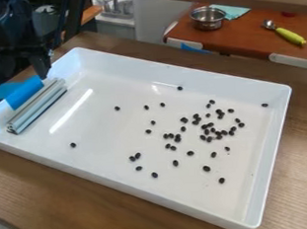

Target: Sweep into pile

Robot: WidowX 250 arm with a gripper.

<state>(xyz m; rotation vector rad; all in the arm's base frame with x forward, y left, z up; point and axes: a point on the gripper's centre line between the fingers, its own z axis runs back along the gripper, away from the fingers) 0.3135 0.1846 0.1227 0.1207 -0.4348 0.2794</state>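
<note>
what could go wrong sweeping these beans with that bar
The spread black beans may slip past the ends of the silver bar, which looks shorter than the white tray is wide. The outlying bean near the tray's right-hand wall in the view could be hard to get behind. Being small and rounded, beans might roll apart when pushed.
</note>
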